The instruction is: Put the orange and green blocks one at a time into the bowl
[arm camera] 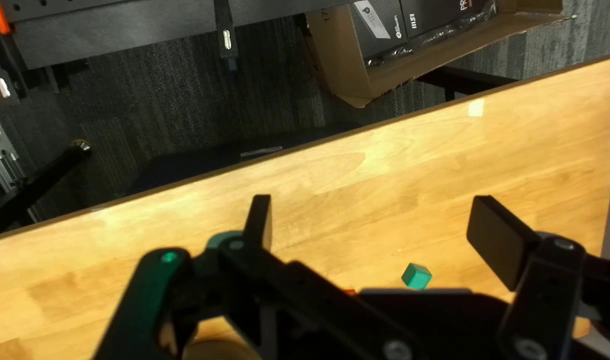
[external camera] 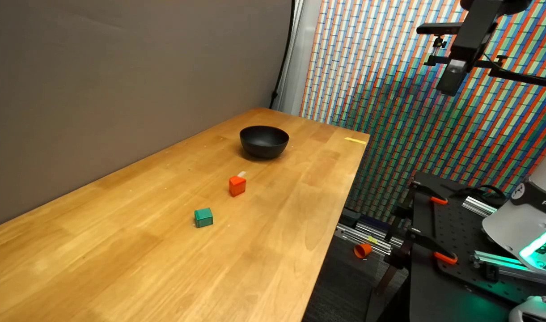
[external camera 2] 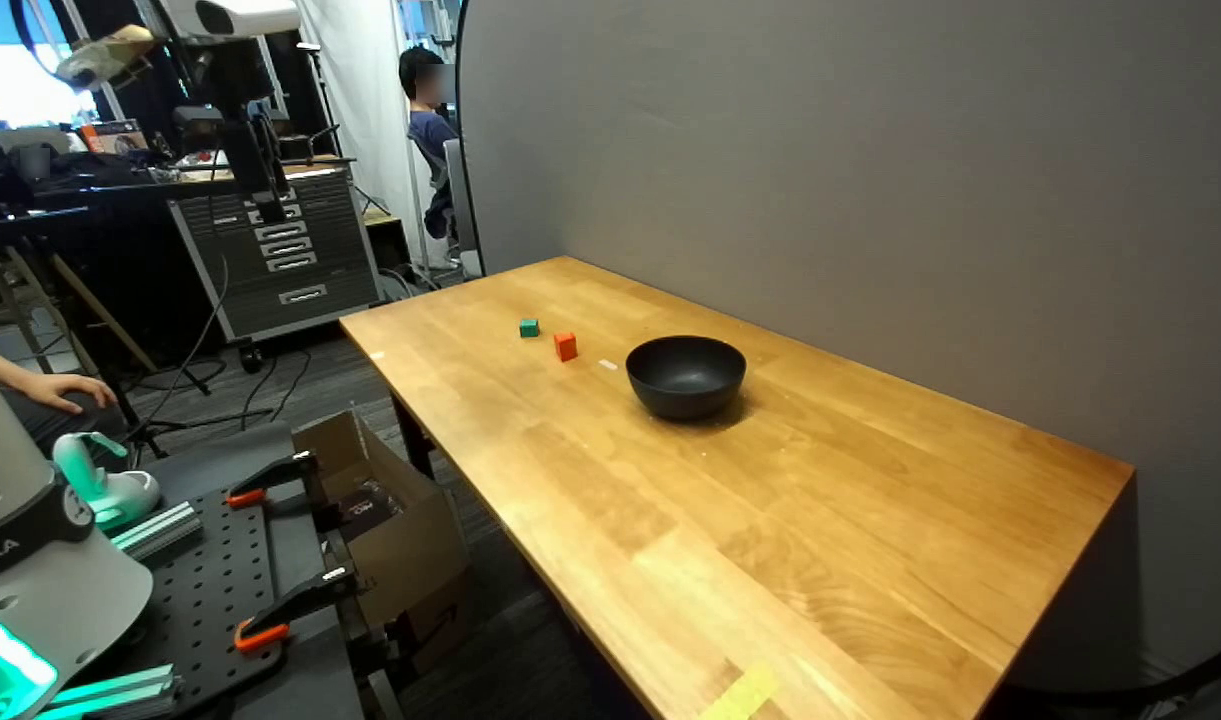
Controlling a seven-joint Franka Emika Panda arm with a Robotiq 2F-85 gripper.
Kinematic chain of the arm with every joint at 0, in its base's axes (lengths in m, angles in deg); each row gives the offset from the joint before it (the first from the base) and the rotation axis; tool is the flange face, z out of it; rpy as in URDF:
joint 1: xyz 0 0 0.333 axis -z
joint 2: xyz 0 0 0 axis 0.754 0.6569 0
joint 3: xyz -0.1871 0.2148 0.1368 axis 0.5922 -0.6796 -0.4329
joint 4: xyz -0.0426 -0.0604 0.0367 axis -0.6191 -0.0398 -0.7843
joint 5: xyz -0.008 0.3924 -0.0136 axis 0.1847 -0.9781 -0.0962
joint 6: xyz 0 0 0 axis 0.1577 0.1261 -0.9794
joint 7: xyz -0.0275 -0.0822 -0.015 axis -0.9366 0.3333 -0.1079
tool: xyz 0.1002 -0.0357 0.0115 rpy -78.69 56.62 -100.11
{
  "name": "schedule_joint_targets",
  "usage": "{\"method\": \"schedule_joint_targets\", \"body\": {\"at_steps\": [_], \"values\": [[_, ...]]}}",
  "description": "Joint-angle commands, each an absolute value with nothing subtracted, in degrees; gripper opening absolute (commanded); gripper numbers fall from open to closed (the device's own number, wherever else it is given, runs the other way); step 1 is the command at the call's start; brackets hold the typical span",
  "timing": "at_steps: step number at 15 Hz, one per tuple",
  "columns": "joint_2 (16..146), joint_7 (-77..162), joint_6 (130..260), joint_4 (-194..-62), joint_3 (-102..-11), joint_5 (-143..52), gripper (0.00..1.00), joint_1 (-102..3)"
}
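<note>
A green block and an orange block sit apart on the wooden table. A black bowl stands upright beyond the orange block. Both exterior views show the green block, the orange block and the bowl, whose visible inside is bare. My gripper is open with nothing between its fingers, held high and away from the blocks. In the wrist view the green block shows between the fingers, far below. Only a sliver of the orange block shows there, mostly hidden by the gripper.
A grey backdrop runs along the table's far side. Yellow tape marks one table end, and a small pale scrap lies near the orange block. A gap separates the table from the robot's stand, with a cardboard box in it.
</note>
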State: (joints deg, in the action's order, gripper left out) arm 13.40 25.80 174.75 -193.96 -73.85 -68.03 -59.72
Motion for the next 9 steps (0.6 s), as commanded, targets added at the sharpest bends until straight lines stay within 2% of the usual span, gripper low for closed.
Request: {"method": "schedule_joint_targets", "body": {"at_steps": [1,9], "values": [[20.8,26.2,179.7,-191.7,-75.0,-68.4,1.00,-57.7],[47.9,32.9,192.2,-181.1,-79.9,-66.0,1.00,-52.6]]}}
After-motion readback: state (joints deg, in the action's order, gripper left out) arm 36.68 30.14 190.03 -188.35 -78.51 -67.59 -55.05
